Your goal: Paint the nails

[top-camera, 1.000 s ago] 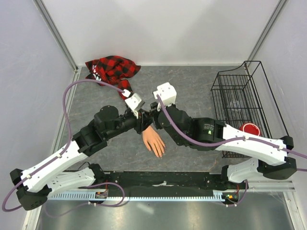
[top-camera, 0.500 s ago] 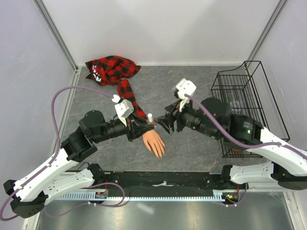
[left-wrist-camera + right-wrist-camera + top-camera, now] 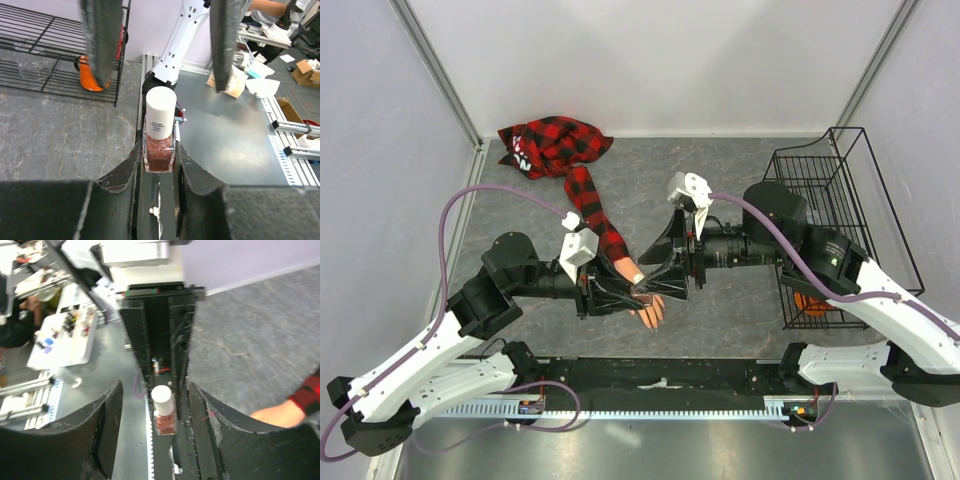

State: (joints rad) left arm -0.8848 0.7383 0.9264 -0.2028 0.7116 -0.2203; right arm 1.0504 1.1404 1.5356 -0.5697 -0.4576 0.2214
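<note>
Bottle (image 3: 159, 142) of red polish stays clamped in the left claw (image 3: 159, 152), its white cap (image 3: 160, 102) on. In the last half second the right claw (image 3: 156, 397), fingers apart, has come around the cap, so unscrewing seems next. The fake hand (image 3: 650, 313) lies just under both claws; its nails are too small to see.

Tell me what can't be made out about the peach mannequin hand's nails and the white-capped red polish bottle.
1. The nails of the peach mannequin hand: in the top view, too small; in the right wrist view, the fingertips are hidden behind that gripper's finger.
2. Label print on the white-capped glittery red bottle: left wrist view, too small.
</note>
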